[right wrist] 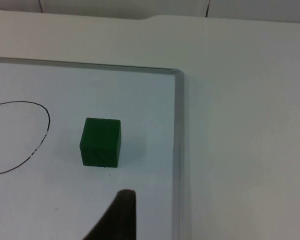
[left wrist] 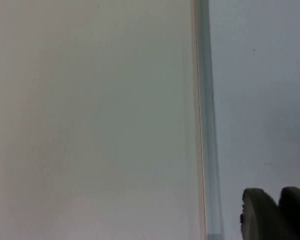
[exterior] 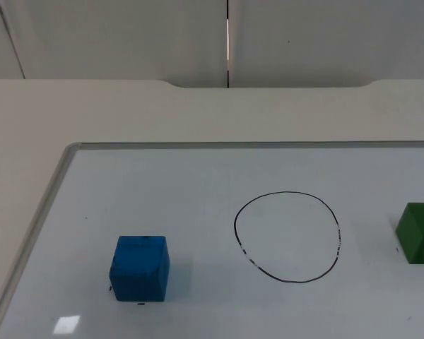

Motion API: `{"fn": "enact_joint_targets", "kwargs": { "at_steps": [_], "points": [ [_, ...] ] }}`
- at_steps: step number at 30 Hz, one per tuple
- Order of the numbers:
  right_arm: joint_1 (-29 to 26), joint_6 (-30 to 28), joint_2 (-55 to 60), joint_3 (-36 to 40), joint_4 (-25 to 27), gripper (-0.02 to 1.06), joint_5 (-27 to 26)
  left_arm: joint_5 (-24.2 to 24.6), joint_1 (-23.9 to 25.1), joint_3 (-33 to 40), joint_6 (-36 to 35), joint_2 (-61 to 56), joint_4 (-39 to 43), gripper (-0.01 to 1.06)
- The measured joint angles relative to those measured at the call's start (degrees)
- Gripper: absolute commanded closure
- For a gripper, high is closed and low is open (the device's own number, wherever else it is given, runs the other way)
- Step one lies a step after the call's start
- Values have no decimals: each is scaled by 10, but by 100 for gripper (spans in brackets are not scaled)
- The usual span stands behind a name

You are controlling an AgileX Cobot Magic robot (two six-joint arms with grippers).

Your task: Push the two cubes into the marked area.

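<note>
Black fingertip of the right pincer [right wrist: 121, 215] is seen in the right wrist view, raised over the whiteboard [exterior: 198, 183] on the near side of the green cube [right wrist: 101, 142] and apart from it; nothing is held, and how far the fingers stand apart cannot be told. Dark fingertips of the left pincer [left wrist: 277, 212] are recorded in the left wrist view, over the whiteboard just inside its metal frame [left wrist: 206, 120]; nothing is held, and the opening is narrow.

Green cube: stood flat on the whiteboard, between the drawn ring and the frame's right-hand side, near the board's far right corner; in the top view it is cut by the picture's right edge. It is apart from the ring.

Marked area [exterior: 287, 236]: a black hand-drawn oval ring on the whiteboard, roughly at mid-board, with nothing inside it.

Blue cube [exterior: 140, 267]: stood flat on the whiteboard, left of the ring and slightly nearer, well apart from it and from the green cube. Both cubes are outside the ring, one on each side.

Whiteboard: laid flat on the pale bench [exterior: 127, 109], silver-framed. Grey partition wall [exterior: 113, 35] is noted at the bench's far edge.
</note>
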Motion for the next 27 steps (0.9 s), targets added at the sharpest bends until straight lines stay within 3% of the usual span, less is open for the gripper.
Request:
{"fn": "enact_joint_targets", "kwargs": {
  "at_steps": [7,15,27],
  "points": [
    [0,0,0,0,0,-1,0,-51,0,-1,7,55,-28,105],
    [0,0,0,0,0,-1,0,-124,0,-1,82,160,-128,105],
    [0,0,0,0,0,-1,0,-166,0,-1,155,268,-215,105]
  ]
}}
